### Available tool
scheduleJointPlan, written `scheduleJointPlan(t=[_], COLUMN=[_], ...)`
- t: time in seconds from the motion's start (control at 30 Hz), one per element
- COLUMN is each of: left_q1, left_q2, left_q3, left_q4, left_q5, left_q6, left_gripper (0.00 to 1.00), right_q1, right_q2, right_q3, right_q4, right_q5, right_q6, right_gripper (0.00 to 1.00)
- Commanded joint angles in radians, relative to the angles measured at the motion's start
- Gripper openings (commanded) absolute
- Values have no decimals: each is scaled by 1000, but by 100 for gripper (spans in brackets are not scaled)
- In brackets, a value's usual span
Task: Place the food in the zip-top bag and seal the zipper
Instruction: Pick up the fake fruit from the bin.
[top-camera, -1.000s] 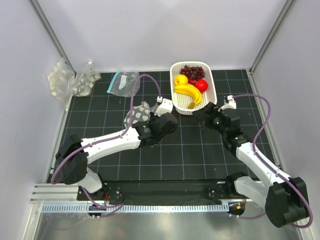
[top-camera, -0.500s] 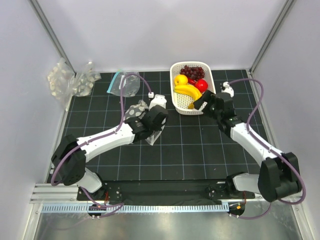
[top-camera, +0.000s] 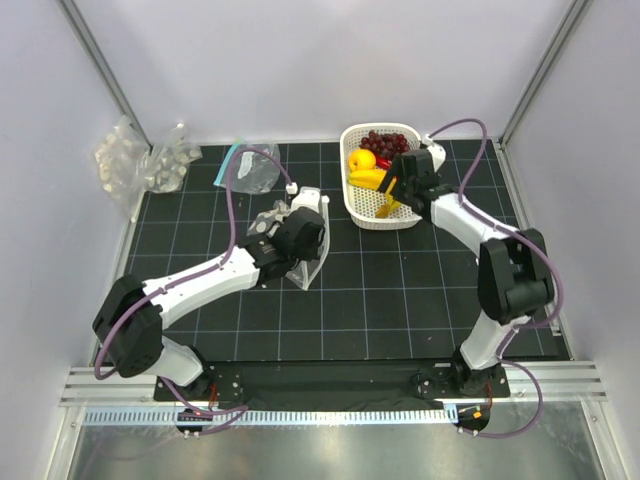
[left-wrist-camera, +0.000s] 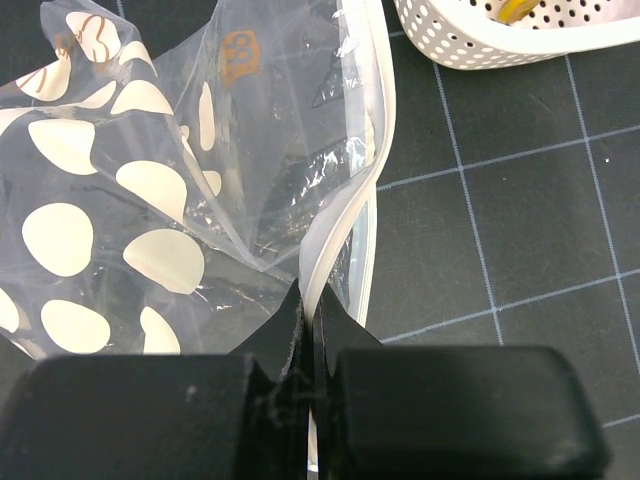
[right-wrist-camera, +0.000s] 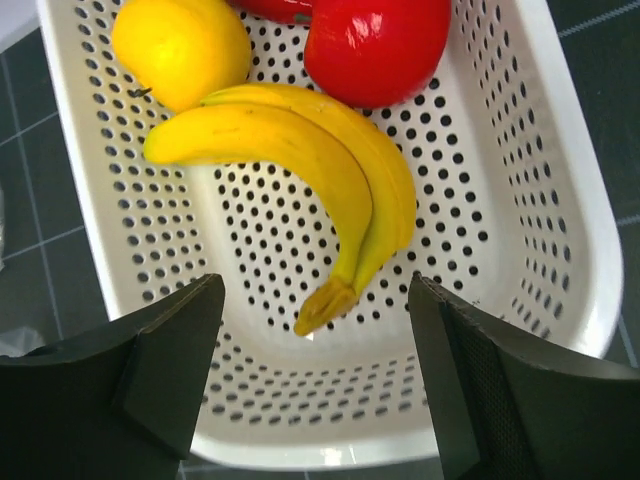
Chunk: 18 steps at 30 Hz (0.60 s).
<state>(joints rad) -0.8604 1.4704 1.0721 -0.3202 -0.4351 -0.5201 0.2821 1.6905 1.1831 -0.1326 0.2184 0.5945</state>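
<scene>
Fruit, held in one white basket (right-wrist-camera: 500, 200): two bananas (right-wrist-camera: 290, 150) joined at the stem, one round yellow fruit (right-wrist-camera: 180, 45), one round red fruit (right-wrist-camera: 375, 45), one bunch of dark grapes (top-camera: 383, 143), one thin red chili (top-camera: 382, 163). Bags on the one tabletop (top-camera: 400, 290): one zip-top bag (left-wrist-camera: 150, 180), clear with pale spots, and one clear bag with a teal strip (top-camera: 250, 170). Bumpy clear packs (top-camera: 125, 160): two, as far as can be told.

**Top view:** fixed high at the near side, looking down and away across the whole desk (top-camera: 400, 300).
**Left wrist view:** close behind my left tool (left-wrist-camera: 308, 308), facing the zip-top bag (left-wrist-camera: 150, 200).
**Right wrist view:** close above the white basket (right-wrist-camera: 585, 230), whose rim all three views share.
</scene>
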Motion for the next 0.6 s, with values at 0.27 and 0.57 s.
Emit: scheduleJointPlan(t=[0.27, 0.57], left_q1=[0, 0], left_q2=[-62, -90], left_q3=[-14, -29], left_q4=[49, 53], left_q5=[9, -10], left_q6=[-18, -14], left_gripper=[1, 0], right_q1=[52, 61], right_q2=[288, 188], right_q3=[228, 158], right_q4=[-117, -41], right_q5=[197, 228], right_q6=[-19, -5], right_gripper=[85, 24])
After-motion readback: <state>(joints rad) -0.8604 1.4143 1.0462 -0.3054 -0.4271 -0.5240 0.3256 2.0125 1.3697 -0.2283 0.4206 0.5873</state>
